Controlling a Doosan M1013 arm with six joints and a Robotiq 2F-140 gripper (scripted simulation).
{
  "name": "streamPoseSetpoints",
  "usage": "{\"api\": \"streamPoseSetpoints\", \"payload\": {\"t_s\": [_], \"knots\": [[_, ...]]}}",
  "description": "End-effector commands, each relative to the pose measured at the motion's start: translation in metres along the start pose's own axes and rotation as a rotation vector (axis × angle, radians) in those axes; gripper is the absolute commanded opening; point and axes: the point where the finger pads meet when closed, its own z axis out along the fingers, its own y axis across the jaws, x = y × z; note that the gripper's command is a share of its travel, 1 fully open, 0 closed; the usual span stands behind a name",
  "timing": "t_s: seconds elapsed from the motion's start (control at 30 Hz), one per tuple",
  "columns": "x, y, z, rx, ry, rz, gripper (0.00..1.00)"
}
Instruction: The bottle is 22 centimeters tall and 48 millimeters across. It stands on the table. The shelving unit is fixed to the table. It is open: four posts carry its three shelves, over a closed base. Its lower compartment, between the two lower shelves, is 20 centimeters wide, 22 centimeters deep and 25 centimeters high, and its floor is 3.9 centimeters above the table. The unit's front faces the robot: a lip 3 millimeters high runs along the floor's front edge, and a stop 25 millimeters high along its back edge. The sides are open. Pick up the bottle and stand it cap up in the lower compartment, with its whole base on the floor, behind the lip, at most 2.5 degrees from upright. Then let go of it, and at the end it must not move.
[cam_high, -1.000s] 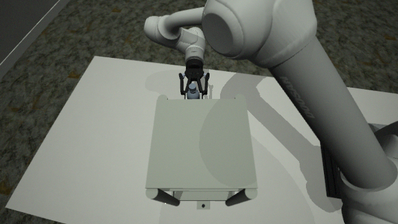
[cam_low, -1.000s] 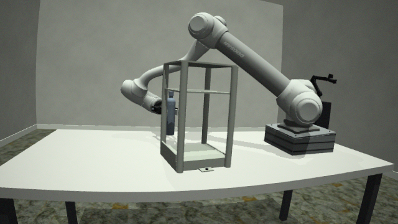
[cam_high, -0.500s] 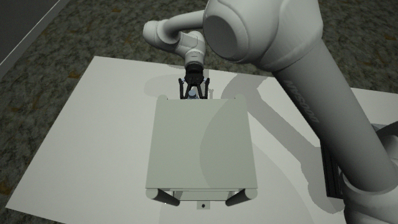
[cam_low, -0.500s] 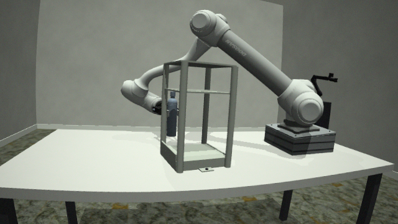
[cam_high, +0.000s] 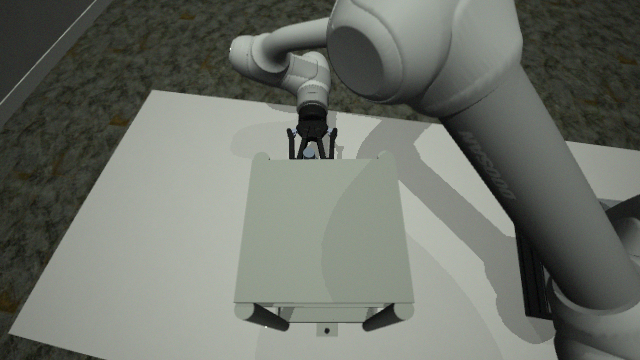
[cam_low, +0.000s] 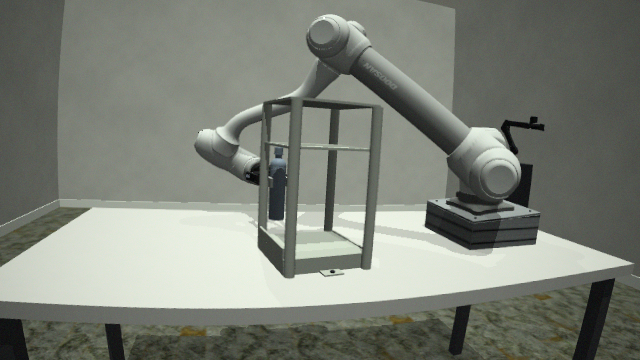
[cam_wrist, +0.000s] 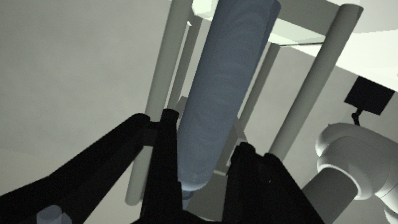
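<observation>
Exterior view — my arm (cam_low: 410, 107) reaches from its stepped base (cam_low: 525, 235) near the right edge of the worktop (cam_low: 150, 260), over the shelving unit (cam_low: 293, 190), and bends down on the unit's far side. My end effector (cam_low: 264, 176) is pinched on the blue bottle (cam_low: 277, 187), gripping it on the upper body below the cap. The bottle hangs upright, cap up, its base above the worktop, just outside the unit's posts toward the far edge of the worktop.

Top view — only the bottle's cap (cam_high: 309, 152) shows between the black fingers of my end effector (cam_high: 311, 145), right at the far edge of the unit's top shelf (cam_high: 320, 230). A small plate (cam_high: 326, 330) lies on the worktop just beside the unit's near side.

Wrist view — the bottle (cam_wrist: 225, 95) runs up between my two dark fingers, with the unit's pale posts (cam_wrist: 315, 85) close behind it.
</observation>
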Motion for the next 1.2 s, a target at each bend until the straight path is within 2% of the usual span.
{"api": "streamPoseSetpoints", "payload": {"t_s": [0.0, 0.6, 1.17], "knots": [[0.0, 0.0, 0.0, 0.0, 0.0, 0.0, 0.0], [0.0, 0.031, 0.0, 0.0, 0.0, 0.0, 0.0], [0.0, 0.032, 0.004, 0.0, 0.0, 0.0, 0.0]]}}
